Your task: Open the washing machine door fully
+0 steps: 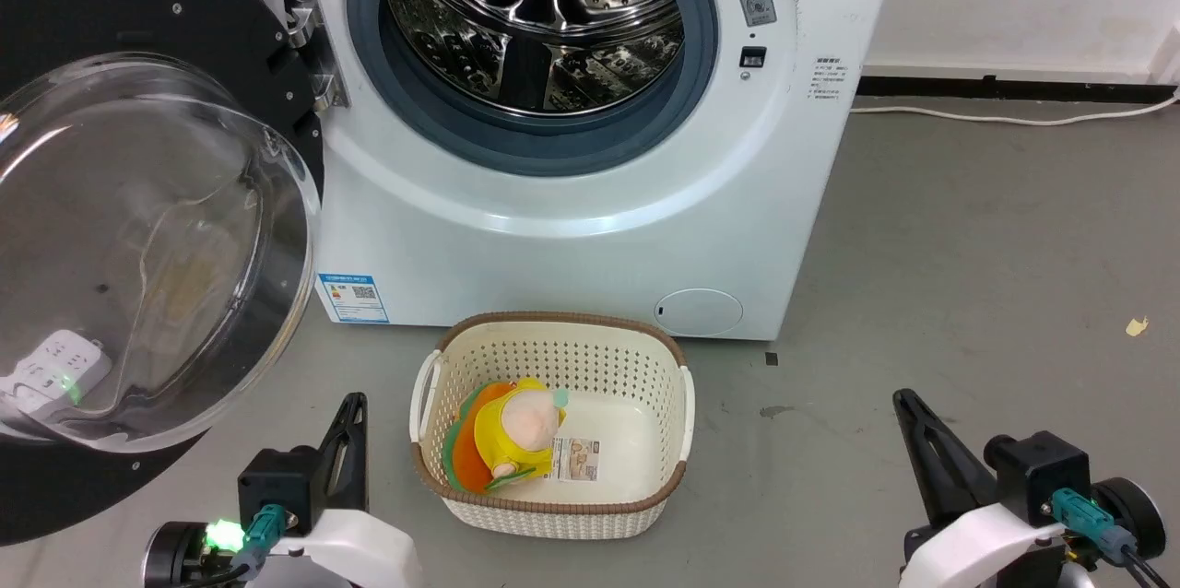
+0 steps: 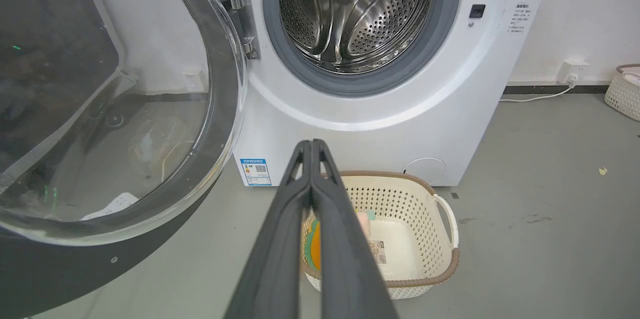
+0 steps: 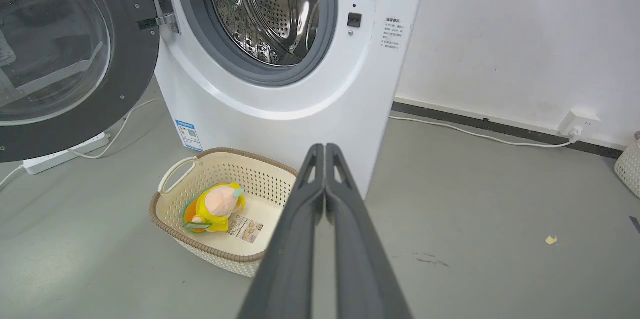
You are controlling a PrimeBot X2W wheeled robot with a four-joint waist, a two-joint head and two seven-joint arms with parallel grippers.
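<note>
the washing machine door (image 1: 138, 238) is seen standing wide open at the robot's left of the washing machine (image 1: 572, 247), hung from a metal hinge (image 1: 309, 44) at the left edge of the round opening, with its inner face and bulging glass bowl turned out toward the room. the grey rubber ring (image 1: 553, 150) and the perforated steel drum (image 1: 535, 17) are fully uncovered. a blue label (image 1: 352, 297) is stuck low on the white front, near the door's lower edge. a cream perforated basket (image 1: 553, 358) is set on the grey floor just in front of the machine, and a yellow and orange plush toy (image 1: 516, 436) is lying in its left half. the left gripper (image 1: 353, 404) is held low at the lower left, beside the basket and below the door, touching neither; in the left wrist view its fingers (image 2: 280, 239) are pressed together with nothing between them. the right gripper (image 1: 908, 404) is held at the lower right, well apart from the basket, and its fingers (image 3: 360, 249) are likewise closed on nothing. a white power strip (image 3: 65, 151) is lying on the floor behind the door, and a white cable (image 1: 1014, 116) is run along the wall to the right.
</note>
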